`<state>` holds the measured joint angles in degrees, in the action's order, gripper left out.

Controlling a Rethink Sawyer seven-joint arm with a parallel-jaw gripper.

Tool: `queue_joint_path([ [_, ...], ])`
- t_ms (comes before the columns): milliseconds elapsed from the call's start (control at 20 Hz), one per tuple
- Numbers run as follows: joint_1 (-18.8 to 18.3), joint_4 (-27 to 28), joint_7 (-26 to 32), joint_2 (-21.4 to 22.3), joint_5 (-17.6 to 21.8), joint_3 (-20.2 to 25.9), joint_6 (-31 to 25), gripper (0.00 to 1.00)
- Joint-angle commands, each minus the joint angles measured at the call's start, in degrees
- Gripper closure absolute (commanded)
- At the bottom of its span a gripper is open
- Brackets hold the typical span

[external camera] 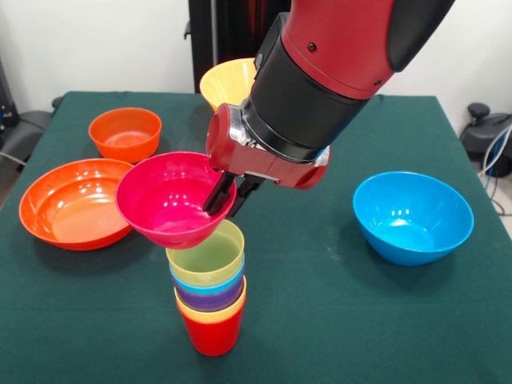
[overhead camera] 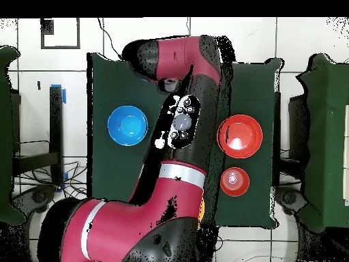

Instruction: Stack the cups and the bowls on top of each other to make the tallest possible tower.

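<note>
A stack of nested cups point(external camera: 211, 296) stands at the front middle of the table, a red cup point(external camera: 212, 332) at the base, then yellow-orange, purple, blue and a pale yellow cup point(external camera: 207, 254) on top. My gripper point(external camera: 230, 198) is shut on the rim of the small magenta-pink bowl point(external camera: 172, 200), one finger inside and one outside. It holds the bowl tilted, just above and to the left of the stack's top. In the overhead view the arm hides the stack, the pink bowl and the gripper.
A wide shallow orange bowl point(external camera: 74, 202) point(overhead camera: 240, 134) and a small orange bowl point(external camera: 125, 133) point(overhead camera: 234, 181) sit at the left. A large blue bowl point(external camera: 412, 216) point(overhead camera: 127, 125) sits at the right. A large yellow-orange bowl point(external camera: 226, 82) stands behind the arm.
</note>
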<state>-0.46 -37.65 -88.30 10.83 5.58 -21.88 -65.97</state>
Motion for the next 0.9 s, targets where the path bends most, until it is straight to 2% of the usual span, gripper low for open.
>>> queue_joint_path([
  [50,0.59,-4.96,-0.33,-0.48,0.65,6.70,3.87,1.00],
  [900,1.06,-6.04,-3.26,-0.78,-0.13,7.11,4.37,1.00],
])
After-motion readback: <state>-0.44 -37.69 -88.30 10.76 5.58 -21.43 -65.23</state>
